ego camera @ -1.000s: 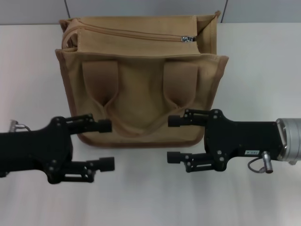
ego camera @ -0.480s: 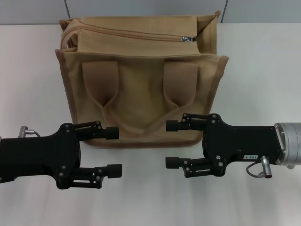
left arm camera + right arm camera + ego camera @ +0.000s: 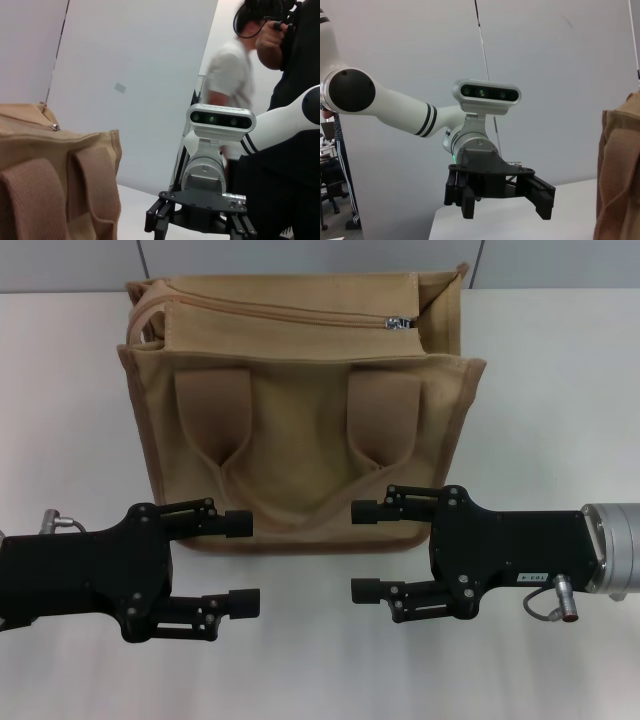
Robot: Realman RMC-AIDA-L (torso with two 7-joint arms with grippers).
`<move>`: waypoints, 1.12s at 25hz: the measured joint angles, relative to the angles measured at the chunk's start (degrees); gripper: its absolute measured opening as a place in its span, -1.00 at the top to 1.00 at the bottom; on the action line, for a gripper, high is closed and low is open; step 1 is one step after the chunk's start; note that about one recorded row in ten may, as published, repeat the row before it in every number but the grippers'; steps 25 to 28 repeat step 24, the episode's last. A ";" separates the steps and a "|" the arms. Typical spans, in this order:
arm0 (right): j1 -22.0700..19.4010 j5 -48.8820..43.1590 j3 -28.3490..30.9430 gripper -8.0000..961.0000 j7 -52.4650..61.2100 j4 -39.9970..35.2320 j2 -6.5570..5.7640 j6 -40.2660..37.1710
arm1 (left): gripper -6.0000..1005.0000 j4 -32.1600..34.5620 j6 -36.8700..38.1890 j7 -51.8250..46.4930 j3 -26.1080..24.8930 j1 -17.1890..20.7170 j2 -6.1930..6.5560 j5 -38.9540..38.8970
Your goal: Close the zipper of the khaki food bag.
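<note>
Both the left gripper [image 3: 243, 560] and right gripper [image 3: 364, 551] hover with fingers apart before the khaki food bag [image 3: 300, 415], whose zipper [image 3: 280, 314] runs crosswise beyond them, its silver slider [image 3: 400, 323] nearer the right one.

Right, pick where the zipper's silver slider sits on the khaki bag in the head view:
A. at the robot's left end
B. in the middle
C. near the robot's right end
C: the silver slider sits near the right end of the khaki food bag, far from both open grippers.
</note>
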 joint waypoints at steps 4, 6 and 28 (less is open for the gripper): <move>0.02 0.03 0.00 -0.62 -0.01 0.00 0.00 0.00 | -0.62 0.00 -0.01 0.00 0.02 0.08 0.00 -0.01; 0.06 0.08 0.00 -0.62 -0.02 -0.02 0.00 0.00 | -0.62 0.00 -0.01 0.00 0.02 0.09 0.00 -0.01; 0.61 0.31 0.00 -0.62 -0.52 -0.08 0.00 0.32 | -0.62 0.00 0.20 0.00 0.02 -0.24 -0.26 -0.02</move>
